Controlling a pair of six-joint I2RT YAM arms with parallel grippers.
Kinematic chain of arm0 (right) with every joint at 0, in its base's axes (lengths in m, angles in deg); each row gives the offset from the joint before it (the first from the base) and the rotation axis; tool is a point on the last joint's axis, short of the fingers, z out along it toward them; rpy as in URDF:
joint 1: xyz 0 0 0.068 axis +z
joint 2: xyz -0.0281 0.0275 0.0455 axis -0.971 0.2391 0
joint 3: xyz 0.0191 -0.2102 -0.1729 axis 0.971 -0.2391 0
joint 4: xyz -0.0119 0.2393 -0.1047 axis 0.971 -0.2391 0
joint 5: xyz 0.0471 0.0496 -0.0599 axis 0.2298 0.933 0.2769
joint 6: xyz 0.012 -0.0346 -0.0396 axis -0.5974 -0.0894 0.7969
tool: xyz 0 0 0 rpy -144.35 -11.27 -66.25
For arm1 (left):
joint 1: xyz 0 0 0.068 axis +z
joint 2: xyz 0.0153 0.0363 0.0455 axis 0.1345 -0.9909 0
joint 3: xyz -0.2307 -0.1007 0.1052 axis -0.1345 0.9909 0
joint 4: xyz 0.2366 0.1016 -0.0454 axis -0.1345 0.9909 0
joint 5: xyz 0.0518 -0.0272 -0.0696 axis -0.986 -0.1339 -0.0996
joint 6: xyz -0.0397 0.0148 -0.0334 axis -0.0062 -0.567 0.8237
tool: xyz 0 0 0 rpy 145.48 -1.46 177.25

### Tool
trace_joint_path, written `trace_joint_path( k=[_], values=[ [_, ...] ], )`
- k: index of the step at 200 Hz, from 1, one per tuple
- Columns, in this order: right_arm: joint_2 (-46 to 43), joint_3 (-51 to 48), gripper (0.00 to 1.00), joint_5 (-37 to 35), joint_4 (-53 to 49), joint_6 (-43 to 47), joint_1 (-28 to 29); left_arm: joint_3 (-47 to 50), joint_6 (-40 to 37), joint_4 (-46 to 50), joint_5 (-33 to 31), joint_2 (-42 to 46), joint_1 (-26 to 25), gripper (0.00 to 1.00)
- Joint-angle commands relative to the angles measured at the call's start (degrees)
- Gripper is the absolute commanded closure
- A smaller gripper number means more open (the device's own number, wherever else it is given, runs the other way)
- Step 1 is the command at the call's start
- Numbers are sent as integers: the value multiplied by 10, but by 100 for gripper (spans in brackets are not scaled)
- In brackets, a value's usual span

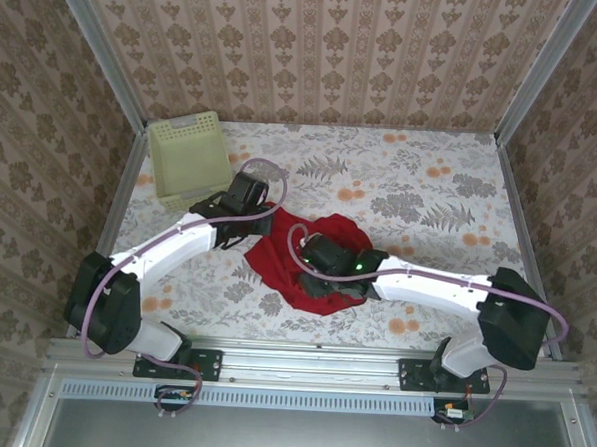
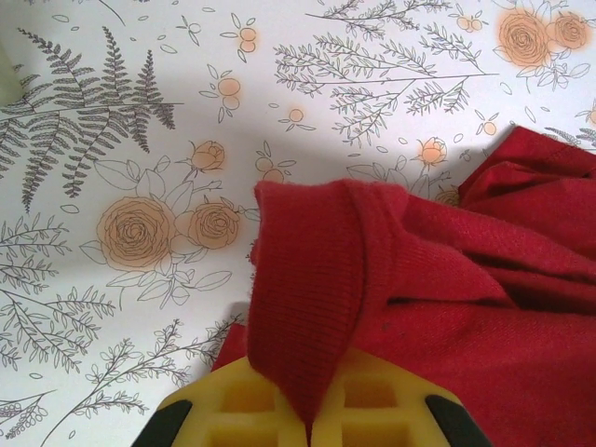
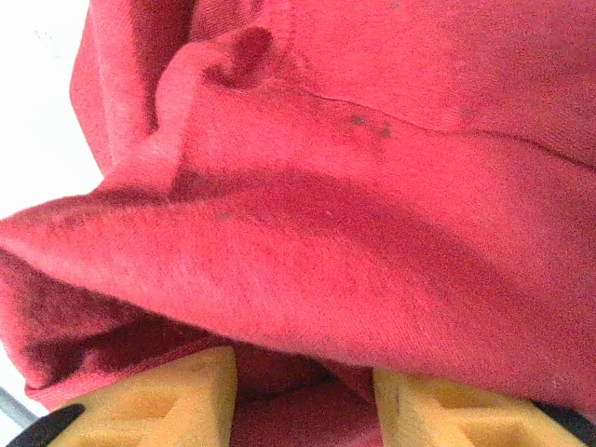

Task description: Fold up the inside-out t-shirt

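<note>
I saw the t-shirt [image 1: 277,252] bunched mid-table [image 1: 420,190], toward the near edge. My left gripper [image 2: 312,410] had its pads pressed on a ribbed fold of it. The right gripper [image 3: 303,391] had its fingers spread, with cloth between them.

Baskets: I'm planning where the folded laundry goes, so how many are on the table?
1. The basket sits at the far left corner of the table, apart from the red t-shirt bunched near the middle. A second one could hardly be hidden under that shirt.
</note>
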Motion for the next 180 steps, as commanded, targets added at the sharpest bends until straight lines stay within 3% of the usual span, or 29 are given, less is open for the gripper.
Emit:
trace_joint_path(
  k=[1, 96, 117, 145, 180],
  values=[
    [28, 43, 52, 7, 18, 14, 14, 0, 7, -4, 3, 18, 2, 100],
    [112, 69, 45, -28, -3, 17, 15, 1, 3, 1, -4, 25, 2, 100],
    [122, 72, 56, -27, -2, 19, 18, 0, 4, 1, -4, 23, 2, 100],
    [112, 74, 84, -36, -5, 28, 29, -2, 2, 3, -4, 23, 2, 100],
    [47, 56, 100, -87, -30, 19, 59, -2, 3, 11, -16, 21, 2, 100]
  ],
)
